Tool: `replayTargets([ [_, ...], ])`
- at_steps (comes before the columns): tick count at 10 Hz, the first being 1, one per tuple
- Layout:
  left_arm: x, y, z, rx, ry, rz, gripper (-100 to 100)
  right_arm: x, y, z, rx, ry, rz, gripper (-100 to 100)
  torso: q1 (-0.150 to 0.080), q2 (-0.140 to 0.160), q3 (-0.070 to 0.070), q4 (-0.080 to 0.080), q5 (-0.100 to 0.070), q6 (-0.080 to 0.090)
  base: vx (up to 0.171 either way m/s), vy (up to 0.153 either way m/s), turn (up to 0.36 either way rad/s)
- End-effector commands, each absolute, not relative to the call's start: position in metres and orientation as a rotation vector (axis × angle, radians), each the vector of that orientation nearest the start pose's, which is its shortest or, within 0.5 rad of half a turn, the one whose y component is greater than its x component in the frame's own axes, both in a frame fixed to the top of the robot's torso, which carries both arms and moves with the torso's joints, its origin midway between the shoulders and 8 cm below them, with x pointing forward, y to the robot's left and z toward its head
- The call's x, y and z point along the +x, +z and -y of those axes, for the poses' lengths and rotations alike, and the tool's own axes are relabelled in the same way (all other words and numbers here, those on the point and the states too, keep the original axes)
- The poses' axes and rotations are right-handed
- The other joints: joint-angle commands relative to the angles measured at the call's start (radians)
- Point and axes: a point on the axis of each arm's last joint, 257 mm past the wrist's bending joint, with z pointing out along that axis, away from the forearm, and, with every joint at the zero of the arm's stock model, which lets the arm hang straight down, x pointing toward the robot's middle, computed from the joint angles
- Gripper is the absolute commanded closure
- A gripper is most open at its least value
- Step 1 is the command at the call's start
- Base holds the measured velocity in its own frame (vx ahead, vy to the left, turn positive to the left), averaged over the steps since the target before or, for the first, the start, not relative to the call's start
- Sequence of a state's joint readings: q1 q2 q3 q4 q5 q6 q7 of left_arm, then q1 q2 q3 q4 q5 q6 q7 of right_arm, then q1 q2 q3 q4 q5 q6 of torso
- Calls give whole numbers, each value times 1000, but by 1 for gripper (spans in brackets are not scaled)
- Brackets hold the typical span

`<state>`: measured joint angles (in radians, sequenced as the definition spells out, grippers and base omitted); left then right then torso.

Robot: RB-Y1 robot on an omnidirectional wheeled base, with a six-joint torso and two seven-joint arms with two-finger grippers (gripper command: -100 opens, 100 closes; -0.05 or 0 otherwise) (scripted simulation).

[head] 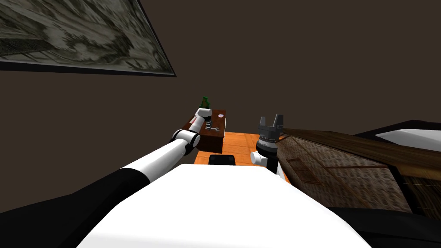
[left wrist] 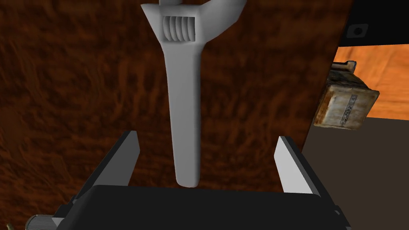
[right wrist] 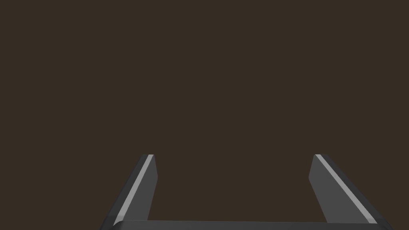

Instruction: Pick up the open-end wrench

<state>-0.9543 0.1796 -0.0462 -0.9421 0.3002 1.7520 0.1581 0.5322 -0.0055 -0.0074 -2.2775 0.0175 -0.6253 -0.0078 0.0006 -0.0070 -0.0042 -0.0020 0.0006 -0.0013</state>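
A grey wrench [left wrist: 183, 100] with a ridged adjusting wheel in its head lies flat on a dark brown wooden table [left wrist: 80, 100]. My left gripper [left wrist: 206, 135] hovers over it, open, with the handle's end lying between the two fingers and touching neither. From the head, the wrench [head: 214, 128] is a small pale shape on the table [head: 215, 140], just beside my outstretched left gripper [head: 208, 125]. Raised beside my chest, my right gripper [head: 272, 118] points up, and its fingers [right wrist: 149, 175] stand open with nothing between them.
A green plant [head: 205, 102] and a small white round item [head: 221, 116] stand at the table's far end. A worn box [left wrist: 345, 100] sits on the orange floor [left wrist: 383, 64] beyond the table's edge. A brown woven piece of furniture [head: 344, 163] stands close on my right.
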Motion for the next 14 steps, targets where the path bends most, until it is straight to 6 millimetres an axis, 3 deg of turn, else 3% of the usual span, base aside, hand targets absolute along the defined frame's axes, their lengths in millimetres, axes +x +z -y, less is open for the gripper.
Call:
replayTargets([
  [1,495,-288,-157,-2121,-41,-2322,-100,320,36,277,566,1303,-561,0,0,0,0,0,0,0,126,10,-28],
  [4,488,-294,-158,-2136,-12,-2333,-100,320,36,277,566,1303,-561,0,-1,0,0,0,0,0,70,1,-17],
  [5,488,-294,-158,-2137,-10,-2334,0,320,36,277,566,1303,-561,0,-1,5,3,1,0,0,0,0,0],
  [6,487,-306,-159,-2139,-11,-2331,-100,320,36,277,566,1303,-561,0,-1,6,4,1,0,0,0,2,-14],
  [8,485,-318,-161,-2141,-12,-2329,-100,320,36,277,566,1303,-561,0,-1,7,4,2,0,0,0,1,-8],
  [9,485,-313,-161,-2141,-12,-2330,-100,320,36,277,566,1303,-561,0,-1,7,4,2,0,0,0,0,0],
  [10,484,-314,-161,-2140,-13,-2330,100,320,36,277,566,1303,-561,0,-1,7,4,2,0,0,0,0,0],
  [14,485,-314,-161,-2140,-14,-2329,100,320,36,277,566,1303,-561,0,-1,7,4,2,0,0,0,0,0],
])
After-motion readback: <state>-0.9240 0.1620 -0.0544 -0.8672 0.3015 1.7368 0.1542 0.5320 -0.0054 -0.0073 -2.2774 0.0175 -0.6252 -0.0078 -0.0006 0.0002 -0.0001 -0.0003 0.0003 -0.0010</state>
